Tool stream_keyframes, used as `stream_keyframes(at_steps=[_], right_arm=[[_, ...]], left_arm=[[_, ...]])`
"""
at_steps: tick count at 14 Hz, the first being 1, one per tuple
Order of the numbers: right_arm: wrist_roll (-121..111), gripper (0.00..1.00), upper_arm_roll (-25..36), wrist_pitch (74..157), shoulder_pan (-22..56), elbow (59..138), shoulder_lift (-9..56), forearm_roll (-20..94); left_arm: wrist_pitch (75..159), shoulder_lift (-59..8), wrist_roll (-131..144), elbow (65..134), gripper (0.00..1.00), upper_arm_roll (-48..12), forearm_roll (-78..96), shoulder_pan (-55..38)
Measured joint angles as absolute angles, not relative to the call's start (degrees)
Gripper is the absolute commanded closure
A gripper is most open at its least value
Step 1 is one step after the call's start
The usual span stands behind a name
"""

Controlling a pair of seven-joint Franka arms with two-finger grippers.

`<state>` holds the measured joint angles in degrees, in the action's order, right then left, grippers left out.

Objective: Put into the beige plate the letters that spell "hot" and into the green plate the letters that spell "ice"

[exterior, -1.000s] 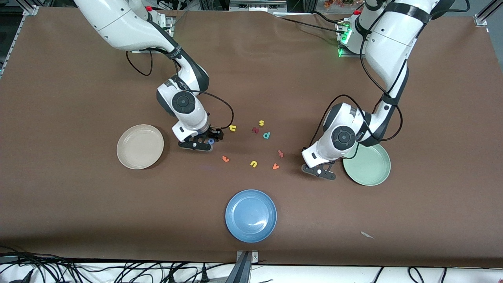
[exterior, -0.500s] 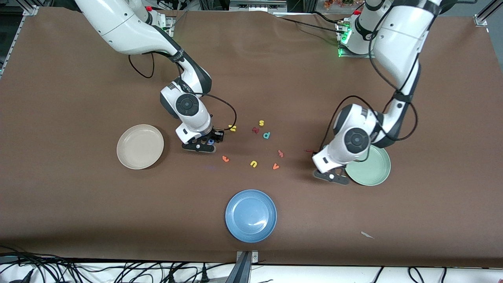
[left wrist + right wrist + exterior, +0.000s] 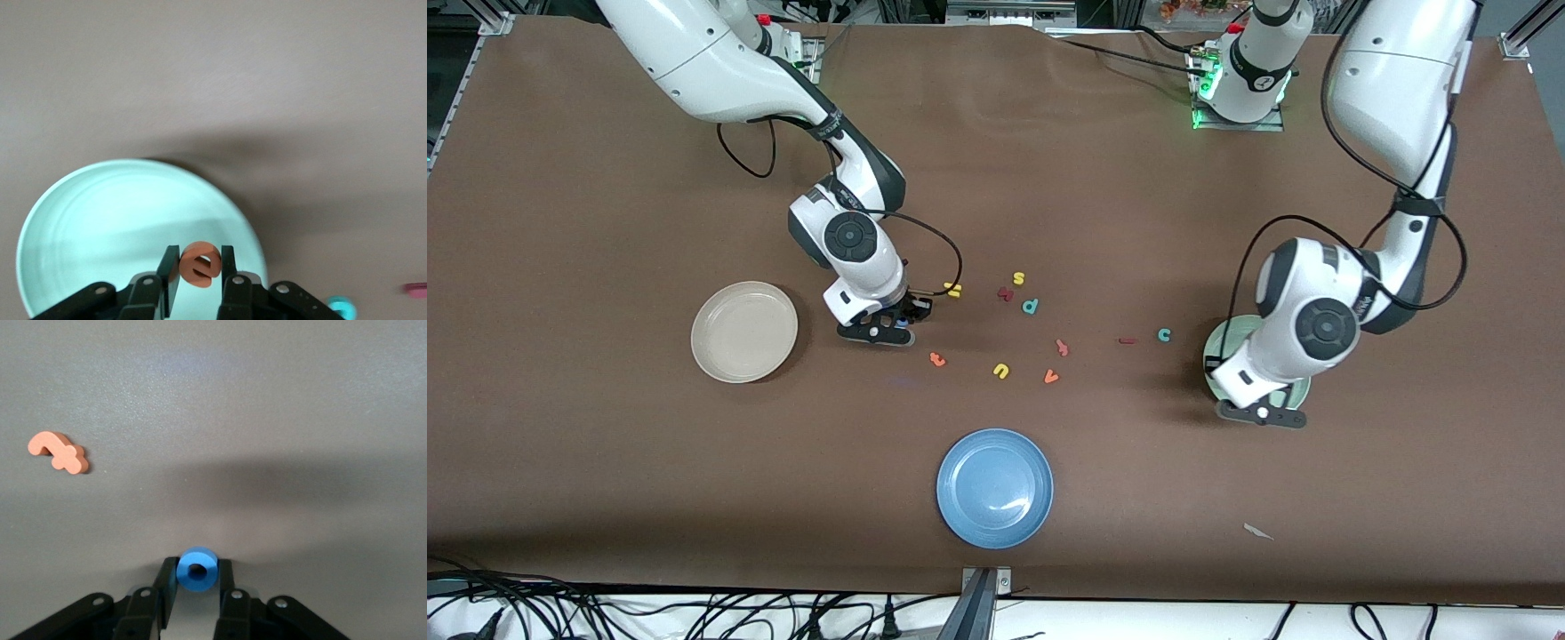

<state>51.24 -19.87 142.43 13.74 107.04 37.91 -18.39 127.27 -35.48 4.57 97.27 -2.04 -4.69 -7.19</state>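
My left gripper point(image 3: 199, 270) is shut on the orange e point(image 3: 199, 264) and hangs over the green plate point(image 3: 100, 227), which the arm mostly hides in the front view point(image 3: 1215, 341). The dark red i point(image 3: 1128, 340) and teal c point(image 3: 1163, 334) lie on the table beside that plate. My right gripper point(image 3: 197, 577) is shut on the blue o point(image 3: 197, 570), low at the table beside the beige plate point(image 3: 744, 332). The orange t point(image 3: 936, 359) lies a little nearer the front camera than this gripper. The yellow h point(image 3: 953, 289) lies just beside it.
Mid-table lie a yellow s point(image 3: 1018, 278), a teal p point(image 3: 1030, 306), a yellow u point(image 3: 1000, 370), an orange v point(image 3: 1051, 377) and two reddish letters. A blue plate point(image 3: 994, 487) sits near the front edge. A paper scrap point(image 3: 1258, 532) lies toward the left arm's end.
My left gripper has carried the e from the letters to over the green plate, uncovering the i and c. The right gripper's fingers have shut on the blue o.
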Motion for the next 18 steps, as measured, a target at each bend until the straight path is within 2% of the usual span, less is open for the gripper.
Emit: stream_keyframes(at_steps=[3, 6, 8, 9, 10, 12, 14, 17, 18], right_arm=[[51.32, 0.84, -19.88, 142.26, 13.75, 107.02, 37.87, -18.46], [51.22, 0.85, -19.76, 141.32, 13.68, 104.96, 38.24, -18.57], [49.65, 0.86, -19.54, 135.74, 13.13, 100.88, 38.24, -18.69], [47.57, 0.86, -19.49, 133.05, 12.6, 99.05, 38.22, -18.72], [44.79, 0.86, -19.23, 131.34, 12.05, 97.94, 38.15, -18.77], [39.17, 0.86, -17.45, 128.69, 11.45, 97.12, 37.57, -18.89], [33.24, 0.86, -15.3, 125.89, 11.12, 97.13, 36.18, -18.89], [25.92, 0.86, -12.23, 125.12, 10.51, 99.57, 32.69, -18.88], [23.54, 0.85, -11.68, 125.39, 9.63, 100.99, 31.43, -18.88]], left_arm=[[127.24, -35.82, 5.88, 98.43, 0.0, -2.44, -4.69, -6.75], [126.37, -35.66, 6.68, 98.41, 0.03, -3.75, -4.69, -7.6], [124.85, -35.59, 6.69, 98.49, 0.16, -5.55, -4.69, -8.22], [124.53, -35.46, 6.7, 98.86, 0.3, -7.01, -4.69, -8.28], [124.42, -35.1, 6.73, 99.56, 0.33, -8.61, -4.69, -8.34], [124.31, -33.55, 7.51, 101.64, 0.33, -11.59, -4.69, -8.57], [125.2, -32.06, 7.65, 104.08, 0.36, -12.39, -4.69, -9.15], [133.08, -31.66, 7.65, 109.4, 0.48, -12.29, -4.69, -9.13], [135.3, -31.68, 7.64, 111.21, 0.48, -12.21, -4.69, -9.08]])
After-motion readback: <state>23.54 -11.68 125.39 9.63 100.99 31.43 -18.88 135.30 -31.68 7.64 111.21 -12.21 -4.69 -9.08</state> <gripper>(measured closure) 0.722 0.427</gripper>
